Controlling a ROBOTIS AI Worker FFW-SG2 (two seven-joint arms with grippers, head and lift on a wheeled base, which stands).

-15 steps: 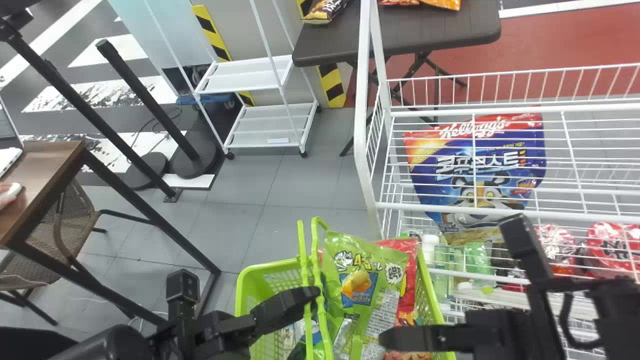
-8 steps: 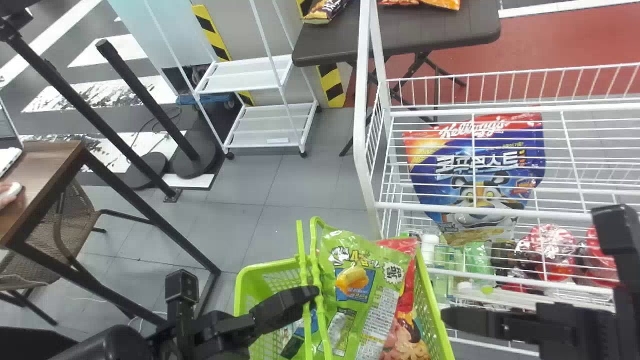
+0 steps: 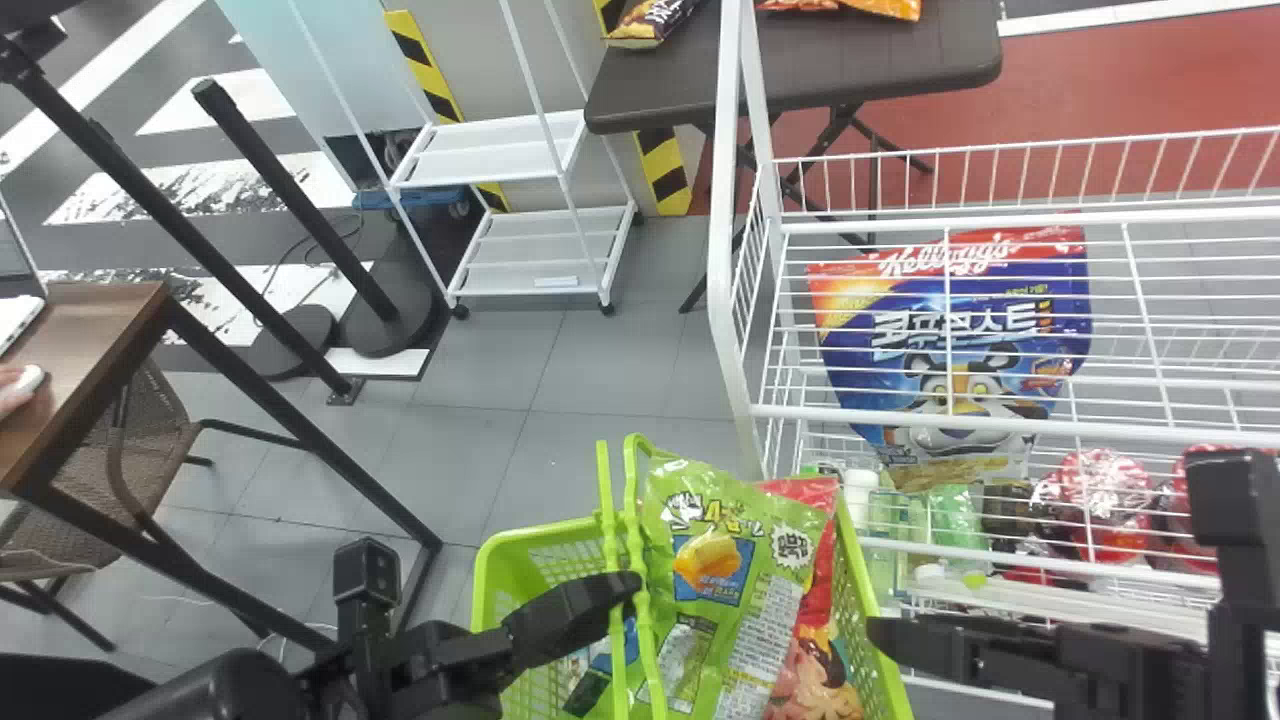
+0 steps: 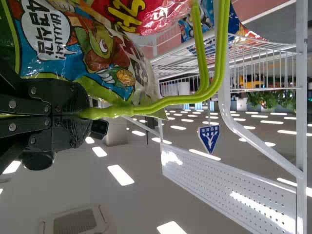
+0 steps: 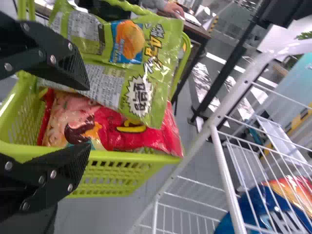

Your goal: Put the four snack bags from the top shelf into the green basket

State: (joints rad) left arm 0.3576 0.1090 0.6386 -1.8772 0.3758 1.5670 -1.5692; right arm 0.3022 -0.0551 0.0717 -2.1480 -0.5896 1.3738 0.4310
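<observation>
In the head view, my left gripper (image 3: pixel 630 588) is at the handles of the green basket (image 3: pixel 545 545); the left wrist view has the left gripper (image 4: pixel 85 114) shut on those green handles (image 4: pixel 161 103). A green snack bag (image 3: pixel 715 570) stands tilted inside, beside a red snack bag (image 3: pixel 815 650), with a blue one lower at the left. Just outside the basket's right rim is my right gripper (image 3: pixel 875 638). In the right wrist view, the right gripper (image 5: pixel 88 117) stands open, with the green bag (image 5: pixel 105 80) and red bag (image 5: pixel 117 129) beyond its fingertips.
The white wire rack (image 3: pixel 740 300) rises directly right of the basket. A large blue cereal bag (image 3: pixel 960 340) lies behind its wires, with red packages (image 3: pixel 1100 490) lower down. A wooden desk (image 3: pixel 85 350) is at the left, a dark table (image 3: pixel 800 70) at the back.
My right gripper has moved right, from over the basket to outside its rim, then slightly back left. More of the red bag is uncovered. The left gripper has kept still.
</observation>
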